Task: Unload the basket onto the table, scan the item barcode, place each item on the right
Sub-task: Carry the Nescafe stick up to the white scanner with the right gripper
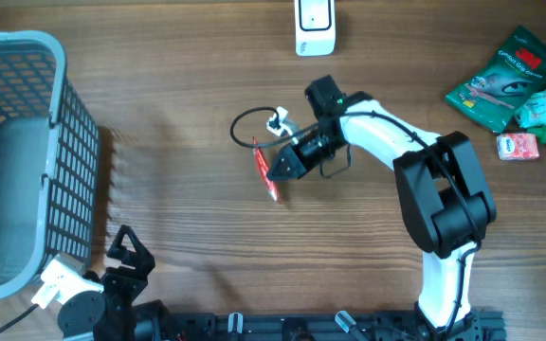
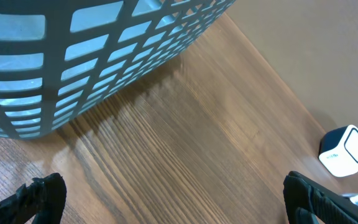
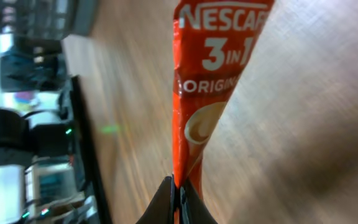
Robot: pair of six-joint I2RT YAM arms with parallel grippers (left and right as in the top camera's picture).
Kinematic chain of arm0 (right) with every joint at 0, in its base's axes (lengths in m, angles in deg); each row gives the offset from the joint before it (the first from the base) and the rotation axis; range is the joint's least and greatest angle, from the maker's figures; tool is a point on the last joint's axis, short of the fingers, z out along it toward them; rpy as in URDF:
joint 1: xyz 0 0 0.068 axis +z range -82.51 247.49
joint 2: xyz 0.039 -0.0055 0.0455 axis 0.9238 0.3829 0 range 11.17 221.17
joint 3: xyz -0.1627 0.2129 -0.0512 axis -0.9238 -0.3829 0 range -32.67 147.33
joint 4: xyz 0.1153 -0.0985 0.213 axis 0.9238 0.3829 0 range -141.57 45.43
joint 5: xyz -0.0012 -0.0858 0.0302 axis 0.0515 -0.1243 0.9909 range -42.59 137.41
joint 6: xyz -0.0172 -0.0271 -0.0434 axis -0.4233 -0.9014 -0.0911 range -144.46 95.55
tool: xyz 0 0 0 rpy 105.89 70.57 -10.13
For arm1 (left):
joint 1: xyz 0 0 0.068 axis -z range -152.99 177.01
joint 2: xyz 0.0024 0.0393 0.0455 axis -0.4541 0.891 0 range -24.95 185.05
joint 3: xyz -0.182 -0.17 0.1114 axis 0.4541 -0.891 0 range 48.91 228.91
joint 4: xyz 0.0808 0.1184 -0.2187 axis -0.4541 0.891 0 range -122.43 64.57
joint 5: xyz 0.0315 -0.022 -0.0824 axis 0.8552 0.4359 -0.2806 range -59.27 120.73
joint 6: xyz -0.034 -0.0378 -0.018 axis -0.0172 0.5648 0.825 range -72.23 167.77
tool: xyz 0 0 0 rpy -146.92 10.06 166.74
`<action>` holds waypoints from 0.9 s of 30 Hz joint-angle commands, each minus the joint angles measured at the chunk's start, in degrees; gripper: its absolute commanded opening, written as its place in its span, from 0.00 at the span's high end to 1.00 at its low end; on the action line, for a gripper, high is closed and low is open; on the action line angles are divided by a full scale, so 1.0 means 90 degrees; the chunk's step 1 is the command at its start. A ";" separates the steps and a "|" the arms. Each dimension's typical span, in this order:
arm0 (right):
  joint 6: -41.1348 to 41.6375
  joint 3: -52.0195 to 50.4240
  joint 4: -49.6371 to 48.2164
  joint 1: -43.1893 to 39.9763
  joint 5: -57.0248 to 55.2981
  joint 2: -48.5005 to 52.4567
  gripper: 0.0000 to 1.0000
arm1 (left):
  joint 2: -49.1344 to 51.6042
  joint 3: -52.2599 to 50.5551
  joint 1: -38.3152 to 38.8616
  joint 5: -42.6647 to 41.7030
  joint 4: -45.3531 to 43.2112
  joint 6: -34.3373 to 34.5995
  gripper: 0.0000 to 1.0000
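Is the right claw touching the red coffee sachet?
Touching. The right wrist view shows the right claw pinched shut on one end of the coffee sachet.

light: bright, even | shadows: soft, short | overhead: sharp | right wrist: background blurred, sachet [image 3: 210, 124] sharp

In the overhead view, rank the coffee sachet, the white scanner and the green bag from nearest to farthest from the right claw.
1. The coffee sachet, pinched in the right claw, mid-table.
2. The white scanner, at the table's far edge, top middle of the view.
3. The green bag, in the top right corner of the view.
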 commanded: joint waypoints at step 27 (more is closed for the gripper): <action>0.3249 0.2120 -0.1438 -0.1030 -0.3036 -0.0053 0.95 | -0.0015 -0.0010 -0.0012 0.0083 -0.0005 0.0039 0.00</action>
